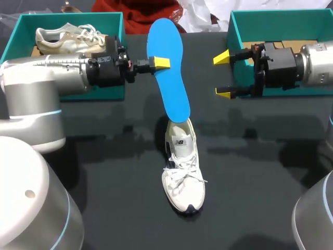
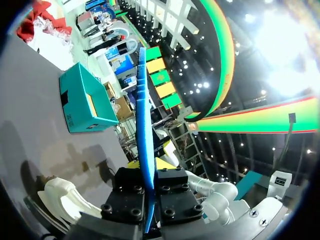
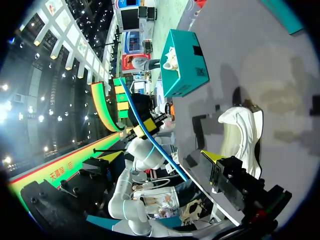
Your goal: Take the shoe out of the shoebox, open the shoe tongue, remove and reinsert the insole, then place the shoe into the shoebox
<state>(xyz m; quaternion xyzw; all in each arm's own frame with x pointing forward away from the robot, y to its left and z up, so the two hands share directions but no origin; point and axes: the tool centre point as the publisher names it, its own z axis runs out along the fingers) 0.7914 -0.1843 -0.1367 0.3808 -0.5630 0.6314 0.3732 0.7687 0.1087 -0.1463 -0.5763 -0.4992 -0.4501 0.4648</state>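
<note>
The left gripper [image 1: 158,63], upper centre of the frame, is clamped on the blue insole [image 1: 174,88], which stands tilted with its lower end in the air above the white shoe [image 1: 183,174] at lower centre. The right gripper [image 1: 222,75], upper right, is spread wide, apart from the insole. The left box [image 1: 117,21] holds a second shoe [image 1: 65,37]; the right box [image 1: 237,26] sits upper right

A black table [image 1: 260,172] carries soft, blurred shadows
</note>
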